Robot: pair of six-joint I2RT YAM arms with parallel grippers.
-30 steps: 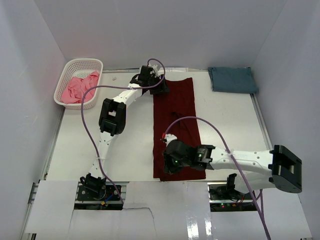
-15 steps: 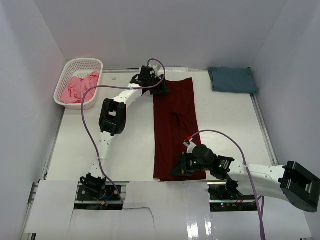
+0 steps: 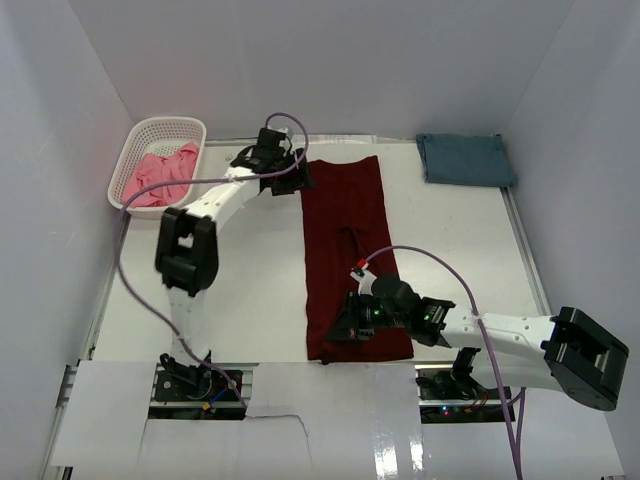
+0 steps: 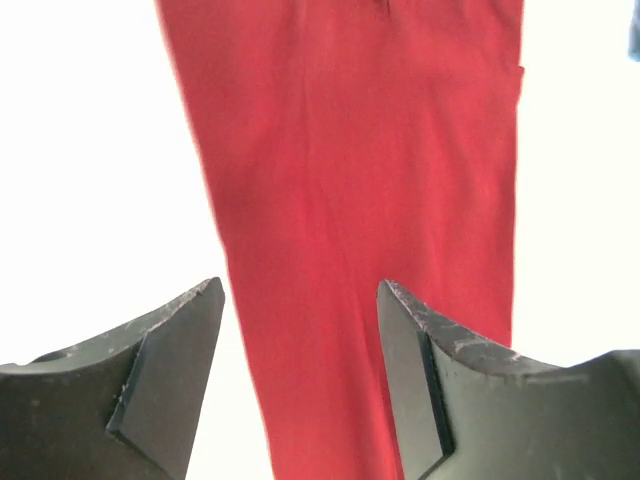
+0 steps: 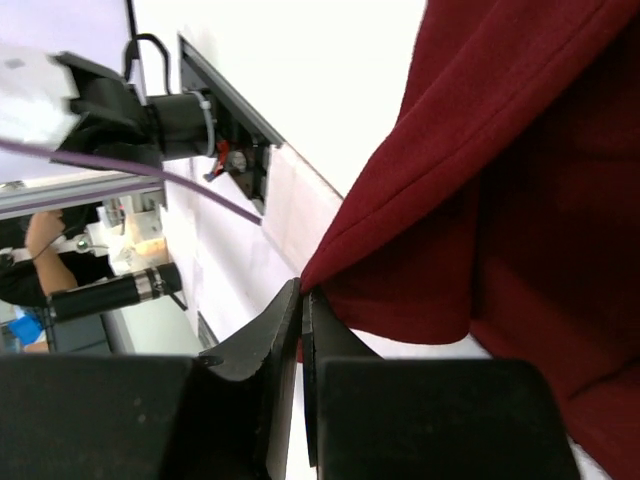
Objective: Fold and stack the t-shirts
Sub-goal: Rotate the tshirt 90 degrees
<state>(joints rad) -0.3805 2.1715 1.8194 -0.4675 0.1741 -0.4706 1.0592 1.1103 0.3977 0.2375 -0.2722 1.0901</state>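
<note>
The maroon shirt (image 3: 345,215) is lying as a long strip down the middle of the table (image 3: 250,290), running from the far edge to the near one. The right gripper (image 3: 343,326) is sitting low at the near-left corner. In the wrist view its jaws are pressed together with the hem pinched at the tips, and the cloth is hanging in a fold off them. The left gripper (image 3: 293,181) is hovering at the shirt's far-left corner with its fingers (image 4: 165,370) spread wide, holding nothing, just red cloth showing below the gap. The blue shirt (image 3: 465,160) is sitting folded in the far-right corner, well apart. The pink shirt (image 3: 155,178) is lying crumpled in the basket (image 3: 168,124) at far left.
</note>
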